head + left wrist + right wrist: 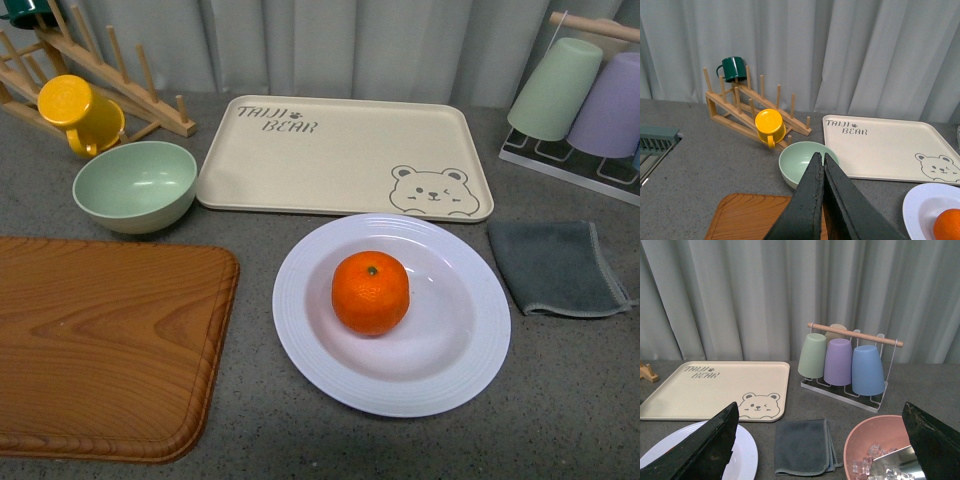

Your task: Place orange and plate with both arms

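Orange (370,292), round, dimpled, on glossy white ridged-rim plate (292,312), seemingly ceramic

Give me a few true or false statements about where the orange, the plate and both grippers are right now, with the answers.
1. The orange lies on the plate. True.
2. The left gripper is wide open. False: its fingers are pressed together.
3. The grey cloth lies to the right of the plate. True.
4. The yellow mug stands inside the mint-green bowl. False: it rests on the wooden rack behind the bowl.
5. The right gripper holds the orange. False: it is open and holds nothing.
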Available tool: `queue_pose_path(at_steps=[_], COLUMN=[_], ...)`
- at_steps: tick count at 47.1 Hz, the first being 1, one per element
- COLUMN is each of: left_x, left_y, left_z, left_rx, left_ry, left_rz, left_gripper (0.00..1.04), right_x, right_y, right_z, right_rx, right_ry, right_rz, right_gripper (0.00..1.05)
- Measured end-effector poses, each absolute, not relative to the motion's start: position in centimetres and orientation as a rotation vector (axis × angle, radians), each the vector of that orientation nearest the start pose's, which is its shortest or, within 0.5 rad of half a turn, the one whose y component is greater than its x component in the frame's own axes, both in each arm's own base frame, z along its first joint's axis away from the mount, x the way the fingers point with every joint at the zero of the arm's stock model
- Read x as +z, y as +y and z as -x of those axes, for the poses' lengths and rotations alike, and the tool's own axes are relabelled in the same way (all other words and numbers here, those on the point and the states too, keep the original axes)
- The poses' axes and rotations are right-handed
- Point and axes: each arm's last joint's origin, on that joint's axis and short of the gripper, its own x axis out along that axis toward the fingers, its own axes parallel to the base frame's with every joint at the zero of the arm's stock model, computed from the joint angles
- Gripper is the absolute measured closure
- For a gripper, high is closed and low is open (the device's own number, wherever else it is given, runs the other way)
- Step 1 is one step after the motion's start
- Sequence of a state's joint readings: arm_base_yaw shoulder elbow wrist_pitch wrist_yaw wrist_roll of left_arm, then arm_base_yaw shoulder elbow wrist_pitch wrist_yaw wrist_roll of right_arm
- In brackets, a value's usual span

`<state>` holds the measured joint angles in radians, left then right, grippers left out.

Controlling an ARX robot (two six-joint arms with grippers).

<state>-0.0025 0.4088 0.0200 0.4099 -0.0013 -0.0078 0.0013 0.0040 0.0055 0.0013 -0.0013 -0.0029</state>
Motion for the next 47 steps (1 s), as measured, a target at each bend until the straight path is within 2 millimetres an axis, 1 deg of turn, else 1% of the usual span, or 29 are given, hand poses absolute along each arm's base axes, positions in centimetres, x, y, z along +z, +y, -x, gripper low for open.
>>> queue_pose_path(at_steps=[15,32,36,39,47], left_x=[17.4,17.3,16.9,17.0,17.0], left_y=[0.0,0.0,0.0,0.0,0.0], left_z=[-11.4,-10.8,-10.1,-9.7,-9.7], left_rx=[-0.001,-0.001,-0.003,-0.003,-0.002], left_ry=[-0.024,-0.023,0.009,-0.014,-0.017], left_rz=[0.008,0.008,0.007,0.007,0.007], left_gripper=[1.01,1.01,1.01,1.01,1.01], right_x=[16.5,16.5,16.5,16.5,16.5], right_y=[0.0,0.0,0.0,0.0,0.0], right_z=[-9.8,-9.8,-9.8,-9.8,-9.8], right_rx=[0.003,0.003,0.003,0.003,0.003], right_ry=[-0.003,-0.003,-0.003,-0.003,-0.003], right_rz=[0.003,0.003,0.002,0.002,0.003], right_gripper=[0.09,0.09,0.09,0.09,0.09])
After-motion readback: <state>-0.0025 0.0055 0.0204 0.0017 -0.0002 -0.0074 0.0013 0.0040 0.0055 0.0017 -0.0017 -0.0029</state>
